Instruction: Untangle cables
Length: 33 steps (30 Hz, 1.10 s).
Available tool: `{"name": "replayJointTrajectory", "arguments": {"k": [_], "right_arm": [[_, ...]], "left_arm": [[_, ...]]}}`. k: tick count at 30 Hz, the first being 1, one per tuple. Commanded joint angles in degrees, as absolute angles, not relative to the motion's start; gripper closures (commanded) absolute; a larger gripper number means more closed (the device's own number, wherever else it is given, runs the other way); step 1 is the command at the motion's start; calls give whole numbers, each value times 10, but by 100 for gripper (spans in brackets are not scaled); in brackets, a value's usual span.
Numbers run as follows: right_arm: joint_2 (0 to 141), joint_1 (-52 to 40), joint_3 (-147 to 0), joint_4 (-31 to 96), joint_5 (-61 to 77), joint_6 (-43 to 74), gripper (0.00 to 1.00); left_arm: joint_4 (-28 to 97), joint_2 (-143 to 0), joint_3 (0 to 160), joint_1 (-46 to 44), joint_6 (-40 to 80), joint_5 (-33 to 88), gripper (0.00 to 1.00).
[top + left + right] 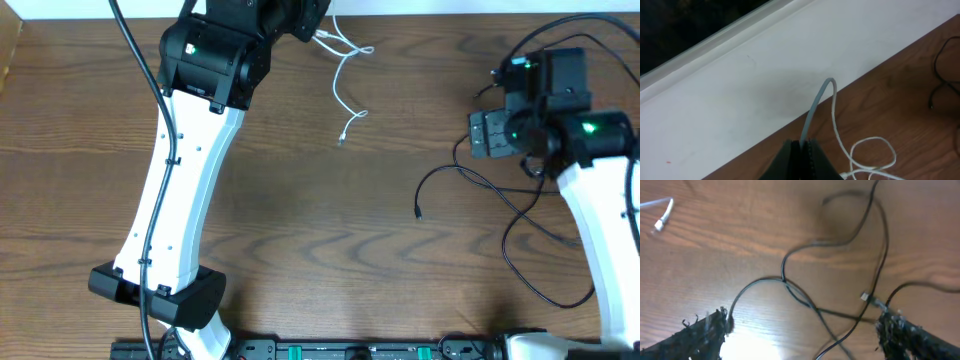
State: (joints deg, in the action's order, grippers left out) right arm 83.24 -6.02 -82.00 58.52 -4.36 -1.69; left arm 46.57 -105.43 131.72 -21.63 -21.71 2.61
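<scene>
Separation of the white cable (834, 110) from the black cables (785, 280) looks close, we judge. Our left gripper (804, 149) pinches the white one between pressed-together fingers at the far edge of the table (300, 250), and its slack loops trail over the wood, well apart from the black ones on the right. Our right gripper (802, 322) hangs over those with its fingers (710, 330) spread wide, a crossing of strands lying between them. To do this well, we should close on one strand just beside the crossing, not on both. Then we draw it sideways slowly, watching that the small plug (866, 297) does not catch.
</scene>
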Motion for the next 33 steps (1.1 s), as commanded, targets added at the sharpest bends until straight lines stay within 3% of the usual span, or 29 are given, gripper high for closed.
{"name": "replayJointTrajectory", "arguments": {"k": [1, 3, 11, 21, 33], "right_arm": [[813, -61, -827, 598, -128, 100, 5], [791, -60, -826, 615, -208, 172, 1], [651, -59, -795, 698, -405, 374, 1], [560, -30, -758, 718, -432, 376, 1], [560, -26, -757, 736, -429, 372, 1]], "left_arm": [[475, -1049, 1321, -215, -224, 19, 93], [477, -1049, 1321, -215, -224, 19, 93], [490, -1070, 1321, -215, -224, 19, 93], [428, -1165, 1321, -229, -150, 162, 93], [276, -1235, 1321, -402, -146, 180, 93]]}}
